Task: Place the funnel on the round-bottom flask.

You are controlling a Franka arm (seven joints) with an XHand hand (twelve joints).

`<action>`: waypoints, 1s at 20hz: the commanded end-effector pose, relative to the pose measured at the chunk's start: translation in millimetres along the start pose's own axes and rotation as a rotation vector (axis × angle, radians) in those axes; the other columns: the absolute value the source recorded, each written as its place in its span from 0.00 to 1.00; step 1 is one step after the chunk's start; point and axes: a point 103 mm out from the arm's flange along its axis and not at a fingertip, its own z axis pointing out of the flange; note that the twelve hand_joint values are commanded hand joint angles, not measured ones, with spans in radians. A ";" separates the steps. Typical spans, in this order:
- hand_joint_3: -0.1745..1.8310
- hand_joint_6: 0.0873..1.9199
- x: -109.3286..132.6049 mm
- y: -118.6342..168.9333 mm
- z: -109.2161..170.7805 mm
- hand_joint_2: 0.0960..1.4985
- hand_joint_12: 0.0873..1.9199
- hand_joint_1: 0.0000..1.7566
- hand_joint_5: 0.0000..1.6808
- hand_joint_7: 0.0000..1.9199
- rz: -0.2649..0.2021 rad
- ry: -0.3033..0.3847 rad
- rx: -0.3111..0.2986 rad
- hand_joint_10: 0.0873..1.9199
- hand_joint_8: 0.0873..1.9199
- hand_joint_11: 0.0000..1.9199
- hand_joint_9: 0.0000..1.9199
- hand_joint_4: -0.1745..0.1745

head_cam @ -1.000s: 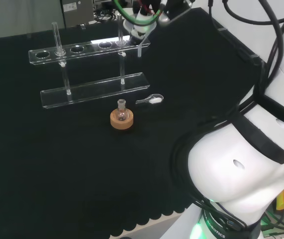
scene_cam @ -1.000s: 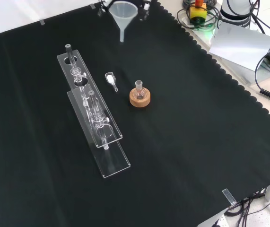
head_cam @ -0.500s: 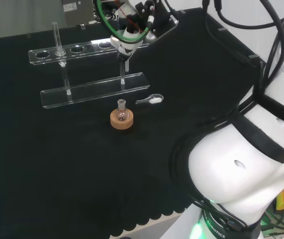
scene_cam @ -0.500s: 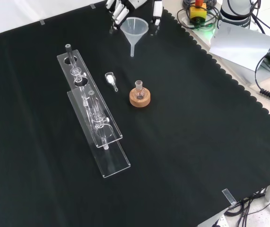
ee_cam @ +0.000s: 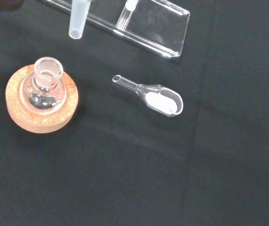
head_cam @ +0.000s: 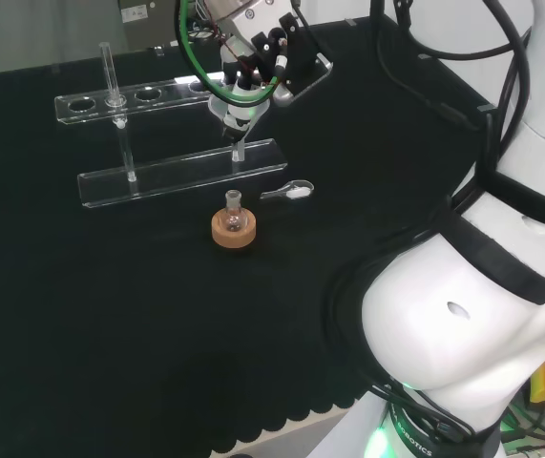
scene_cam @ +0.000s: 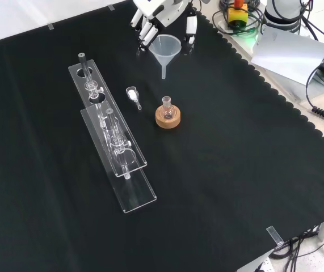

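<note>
One clear funnel [scene_cam: 167, 48], grasped in the hand's [scene_cam: 160, 12] curled fingers [scene_cam: 145, 29], hangs at 12 o'clock from the round-bottom flask [scene_cam: 167, 107] on its cork ring [scene_cam: 167, 118] in the front view; centre stem over neck before lowering.

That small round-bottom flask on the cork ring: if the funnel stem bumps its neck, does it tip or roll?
Likely to tip: the small clear round-bottom flask merely sits in the cork ring stand, nothing clamping it. Off the ring, its rounded body would probably roll on the black cloth. It looks like thin glass, so probably light and fragile; the clear plastic funnel should come down centred.
</note>
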 end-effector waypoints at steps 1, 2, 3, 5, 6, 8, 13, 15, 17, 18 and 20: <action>0.32 0.30 3.3 1.8 4.9 0.49 0.64 0.38 0.30 0.31 -0.003 -0.005 0.000 0.25 0.36 0.27 0.53 0.44; 0.32 0.30 3.9 2.5 5.6 0.49 0.64 0.38 0.30 0.31 -0.004 -0.006 0.002 0.25 0.36 0.27 0.53 0.44; 0.32 0.30 5.0 3.1 6.3 0.49 0.64 0.38 0.30 0.31 -0.006 -0.008 0.002 0.25 0.36 0.27 0.53 0.44; 0.32 0.30 7.4 5.4 8.3 0.49 0.64 0.38 0.30 0.31 -0.009 -0.014 0.010 0.25 0.36 0.27 0.53 0.44; 0.32 0.30 9.1 6.5 9.3 0.49 0.64 0.38 0.30 0.31 -0.010 -0.019 0.013 0.25 0.36 0.27 0.53 0.44; 0.32 0.30 11.7 8.6 10.5 0.49 0.64 0.38 0.30 0.31 -0.009 -0.026 0.014 0.25 0.36 0.27 0.53 0.44; 0.32 0.30 19.4 14.0 16.1 0.49 0.64 0.38 0.30 0.31 -0.020 -0.034 0.021 0.25 0.36 0.27 0.53 0.44; 0.32 0.30 22.9 16.0 17.8 0.49 0.64 0.38 0.30 0.31 -0.023 -0.039 0.025 0.25 0.36 0.27 0.53 0.43; 0.32 0.30 27.7 17.7 19.6 0.49 0.64 0.38 0.30 0.31 -0.029 -0.039 0.028 0.25 0.36 0.27 0.53 0.43; 0.32 0.30 29.9 18.4 20.4 0.49 0.64 0.38 0.30 0.31 -0.034 -0.040 0.029 0.25 0.36 0.27 0.53 0.43; 0.32 0.30 33.5 19.3 21.5 0.49 0.64 0.38 0.30 0.31 -0.039 -0.042 0.031 0.25 0.36 0.27 0.53 0.43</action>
